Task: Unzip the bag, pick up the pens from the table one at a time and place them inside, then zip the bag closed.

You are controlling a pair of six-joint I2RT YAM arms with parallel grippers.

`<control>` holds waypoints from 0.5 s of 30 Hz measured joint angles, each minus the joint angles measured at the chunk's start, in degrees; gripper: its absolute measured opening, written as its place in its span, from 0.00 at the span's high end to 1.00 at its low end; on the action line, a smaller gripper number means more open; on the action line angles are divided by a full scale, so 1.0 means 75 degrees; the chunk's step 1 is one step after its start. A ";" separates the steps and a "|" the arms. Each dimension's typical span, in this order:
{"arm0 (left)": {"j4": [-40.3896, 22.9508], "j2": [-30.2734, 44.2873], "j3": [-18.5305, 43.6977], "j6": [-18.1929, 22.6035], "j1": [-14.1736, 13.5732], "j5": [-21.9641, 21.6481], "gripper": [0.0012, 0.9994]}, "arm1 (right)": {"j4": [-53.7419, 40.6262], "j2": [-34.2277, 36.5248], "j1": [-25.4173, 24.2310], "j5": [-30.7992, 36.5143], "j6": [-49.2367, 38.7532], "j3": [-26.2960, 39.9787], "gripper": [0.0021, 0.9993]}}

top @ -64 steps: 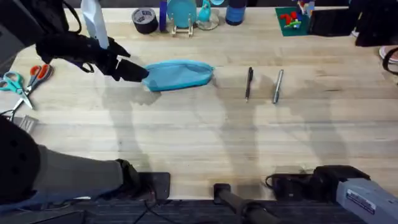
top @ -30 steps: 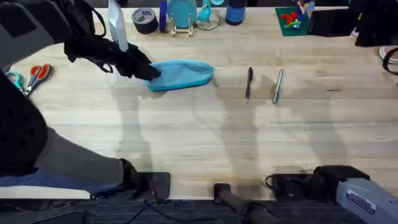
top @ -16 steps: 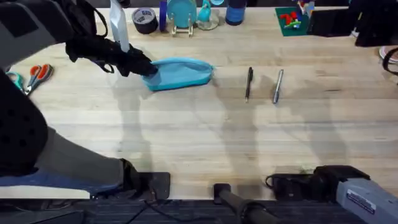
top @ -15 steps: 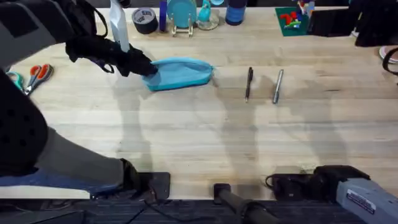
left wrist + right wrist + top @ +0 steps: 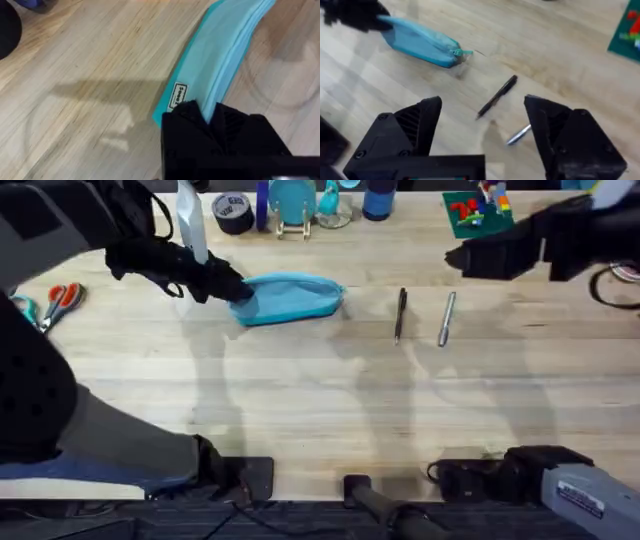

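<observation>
The light blue bag lies on the table at the back left. My left gripper is shut on its left end. In the left wrist view the black fingers pinch the bag at that end. The black pen and the silver pen lie side by side to the right of the bag. My right gripper hovers above the table behind the pens, open, with the bag, black pen and silver pen below it.
Orange and teal scissors lie at the left edge. Along the back stand a tape roll, a round teal stand, a dark bottle and a green plate with bricks. The near half of the table is bare wood.
The left gripper moved right onto the bag's left end and has held still there since. The right arm has moved left at the upper right, behind the pens.
</observation>
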 joint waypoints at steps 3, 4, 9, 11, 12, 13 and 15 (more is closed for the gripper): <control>0.0000 0.0000 0.0000 0.0000 0.0000 0.0000 0.96 | 0.0070 0.0325 0.0003 0.0220 -0.0769 0.0006 0.00; 0.0000 0.0000 0.0000 0.0000 0.0000 0.0000 0.96 | 0.0012 0.0427 0.0003 0.0384 -0.0925 0.0006 0.00; 0.0000 0.0000 0.0000 0.0000 0.0000 0.0000 0.96 | 0.0000 0.0939 0.0003 0.0993 -0.1388 0.0009 0.00; 0.0000 0.0000 0.0000 0.0000 0.0000 -0.0001 0.96 | 0.0430 0.1081 0.0003 0.1111 -0.1485 0.0009 0.00; 0.0000 0.0000 0.0000 0.0000 0.0000 -0.0002 0.96 | 0.0669 0.1130 0.0003 0.1137 -0.1520 0.0009 0.00; 0.0000 0.0000 0.0000 0.0000 0.0000 0.0000 0.96 | 0.0918 0.1170 0.0003 0.1147 -0.1543 0.0009 0.00; 0.0000 0.0000 0.0000 0.0000 0.0000 0.0000 0.96 | 0.1474 0.1244 0.0003 0.1088 -0.1668 0.0011 0.00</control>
